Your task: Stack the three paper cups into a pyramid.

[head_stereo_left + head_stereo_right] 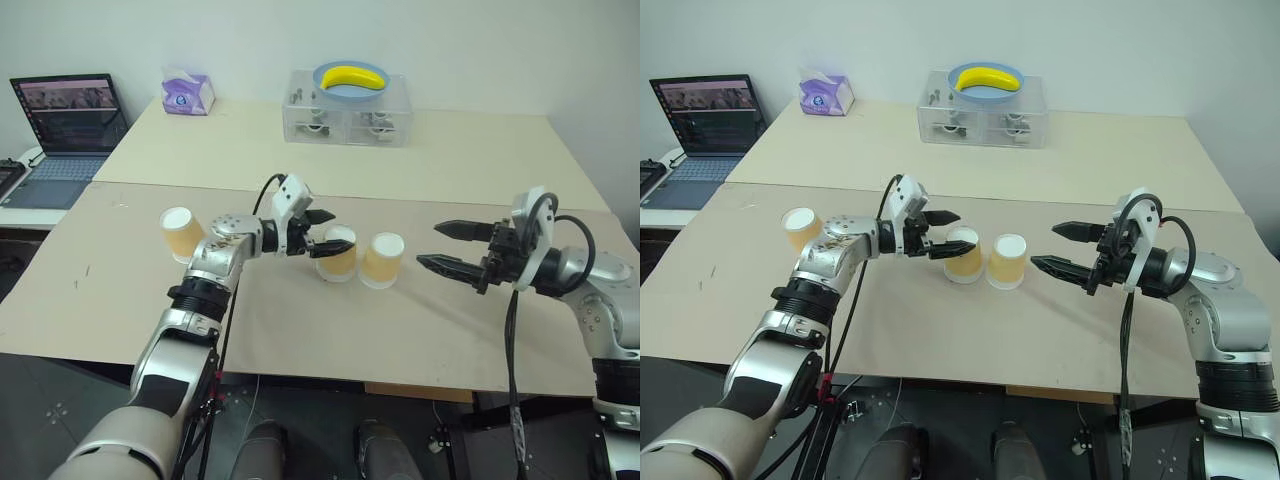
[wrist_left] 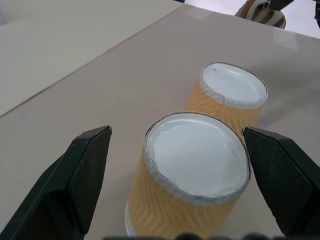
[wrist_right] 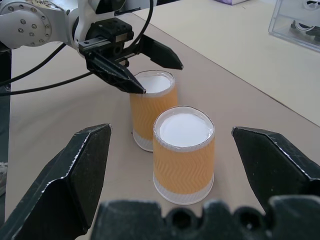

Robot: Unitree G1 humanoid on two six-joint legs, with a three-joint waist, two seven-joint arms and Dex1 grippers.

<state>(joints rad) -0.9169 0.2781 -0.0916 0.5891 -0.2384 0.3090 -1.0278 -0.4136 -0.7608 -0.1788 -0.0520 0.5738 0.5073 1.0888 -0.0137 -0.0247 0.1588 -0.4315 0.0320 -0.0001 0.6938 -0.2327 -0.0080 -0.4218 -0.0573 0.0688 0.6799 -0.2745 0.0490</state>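
Two paper cups stand upside down side by side at mid-table: the left one [image 1: 339, 253] and the right one [image 1: 383, 260], close together, white bases up. A third paper cup [image 1: 181, 232] stands apart at the far left. My left gripper [image 1: 326, 234] is open, its fingers on either side of the left middle cup [image 2: 195, 175] with gaps showing. My right gripper [image 1: 442, 247] is open too, empty, a short way to the right of the right middle cup [image 3: 184, 150] and pointing at the pair. Nothing is stacked.
A clear plastic box [image 1: 347, 118] at the back carries a blue plate with a banana [image 1: 352, 77]. A tissue box [image 1: 188, 93] and a laptop [image 1: 70, 125] sit at the back left. The table's front edge [image 1: 330, 375] runs well below the cups.
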